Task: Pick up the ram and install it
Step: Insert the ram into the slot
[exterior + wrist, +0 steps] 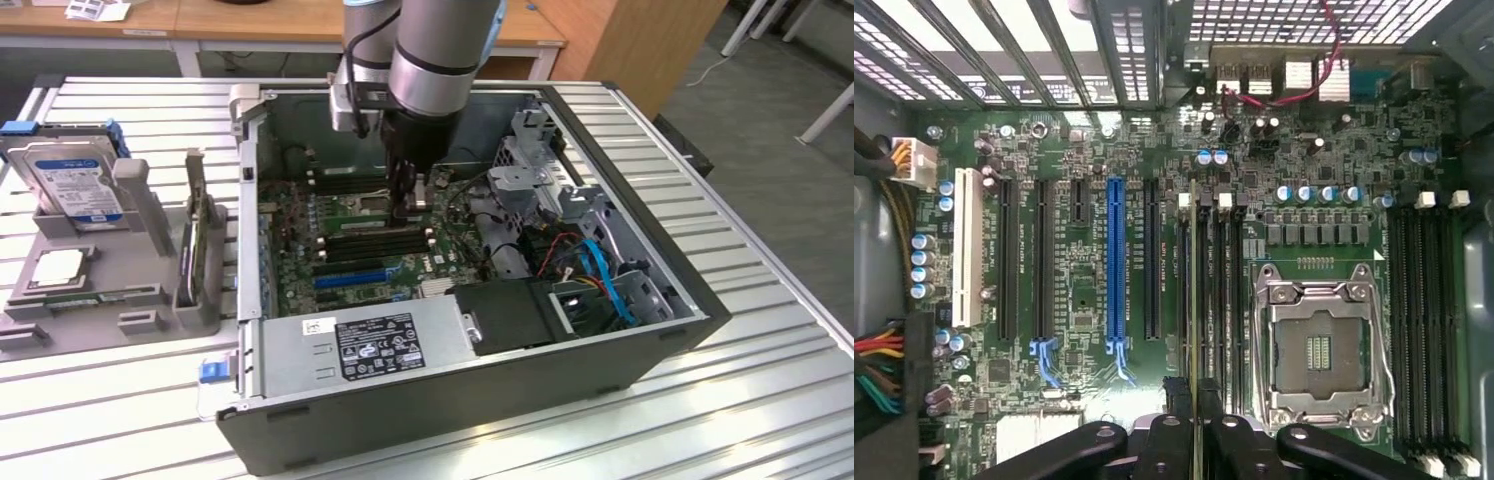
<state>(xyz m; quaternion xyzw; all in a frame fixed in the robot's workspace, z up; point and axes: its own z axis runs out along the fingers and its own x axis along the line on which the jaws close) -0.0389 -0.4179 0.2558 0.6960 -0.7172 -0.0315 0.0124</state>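
Item: ram, edge-on, pinched by the gripper over the black memory slots beside the CPU socket; in the exterior view, toward 12 o'clock of the power supply. Hazard: slight skew against a slot wall or latch would likely jam or tilt it.

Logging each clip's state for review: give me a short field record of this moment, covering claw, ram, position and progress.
claw: shut on the ram
location: inside the open computer case, over the motherboard
ram: held edge-on, lined up along the black memory slots beside the CPU socket
seated: cannot tell
elsewhere: hard drive outside the case, at the exterior view's left
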